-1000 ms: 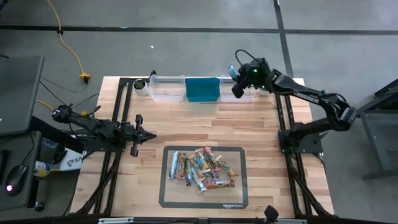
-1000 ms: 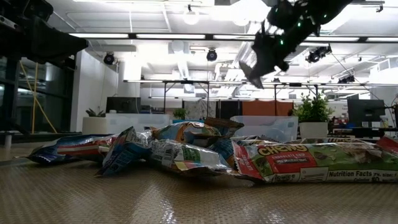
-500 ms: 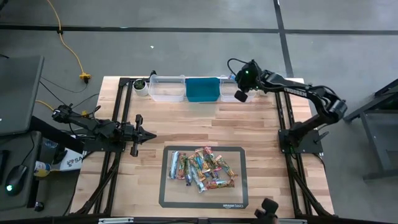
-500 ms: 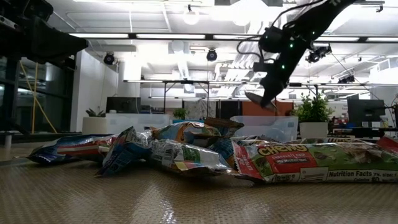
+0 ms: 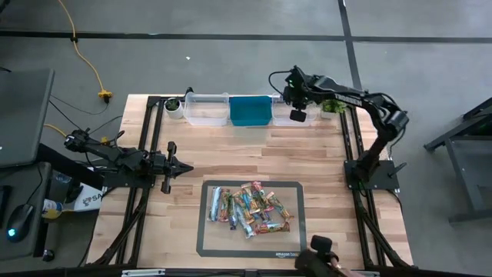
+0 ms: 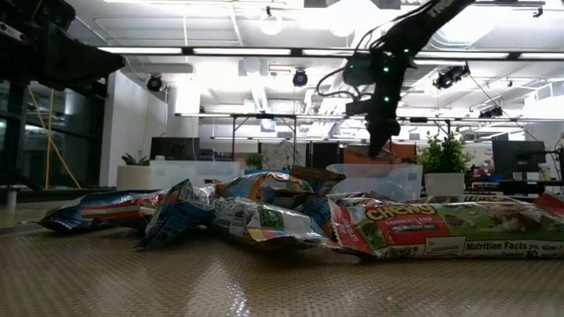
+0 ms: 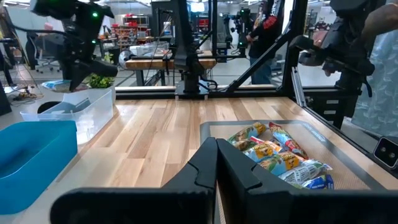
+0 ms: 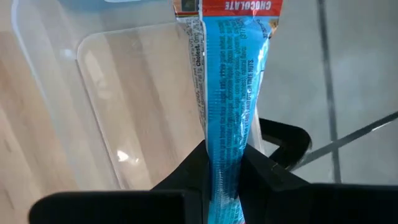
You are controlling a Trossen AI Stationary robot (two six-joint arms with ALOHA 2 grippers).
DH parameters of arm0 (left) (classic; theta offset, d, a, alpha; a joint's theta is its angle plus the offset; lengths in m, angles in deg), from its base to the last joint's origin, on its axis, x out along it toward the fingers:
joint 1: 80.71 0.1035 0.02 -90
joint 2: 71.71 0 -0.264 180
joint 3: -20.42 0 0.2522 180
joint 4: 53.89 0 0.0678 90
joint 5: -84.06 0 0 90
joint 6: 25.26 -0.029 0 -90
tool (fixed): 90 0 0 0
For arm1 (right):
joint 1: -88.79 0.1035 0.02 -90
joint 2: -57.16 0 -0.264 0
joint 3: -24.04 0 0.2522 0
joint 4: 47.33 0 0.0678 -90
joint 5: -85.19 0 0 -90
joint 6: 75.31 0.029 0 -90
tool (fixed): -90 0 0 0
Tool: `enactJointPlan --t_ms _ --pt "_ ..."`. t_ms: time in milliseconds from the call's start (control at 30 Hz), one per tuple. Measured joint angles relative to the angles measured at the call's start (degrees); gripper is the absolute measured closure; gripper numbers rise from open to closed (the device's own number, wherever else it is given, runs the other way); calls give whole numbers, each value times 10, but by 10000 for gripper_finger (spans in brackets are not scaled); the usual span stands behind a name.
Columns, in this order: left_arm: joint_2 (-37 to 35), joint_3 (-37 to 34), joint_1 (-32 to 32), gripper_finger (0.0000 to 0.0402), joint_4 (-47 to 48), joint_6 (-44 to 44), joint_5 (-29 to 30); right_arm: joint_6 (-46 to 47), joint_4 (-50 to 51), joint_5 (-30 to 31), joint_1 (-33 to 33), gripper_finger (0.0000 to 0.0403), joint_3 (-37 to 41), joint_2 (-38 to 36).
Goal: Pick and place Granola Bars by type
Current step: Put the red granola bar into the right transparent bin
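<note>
A light-blue granola bar (image 8: 231, 93) is pinched in the right gripper (image 8: 225, 163), hanging over the clear bin (image 8: 124, 118) at the far right of the bin row. The blue bin (image 5: 250, 110) sits beside it. More bars (image 5: 248, 208) lie heaped on the mat (image 5: 251, 250) on the wooden table (image 5: 246, 154). The left gripper (image 5: 184, 167) waits at the table's left, fingers pressed together.

Blue bar (image 8: 228, 81) — red band; blue bin (image 5: 250, 110)
</note>
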Motion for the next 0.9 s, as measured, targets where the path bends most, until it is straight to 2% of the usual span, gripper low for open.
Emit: enactJointPlan --t_ms 167,300,900 --pt "0 0 0 400 0 0 0 -1 91 -30 0 355 -70 56" --pt "0 0 0 400 0 0 0 -2 132 -31 0 355 -97 87" --pt "0 0 0 400 0 0 0 -76 160 -53 18 354 -80 104"
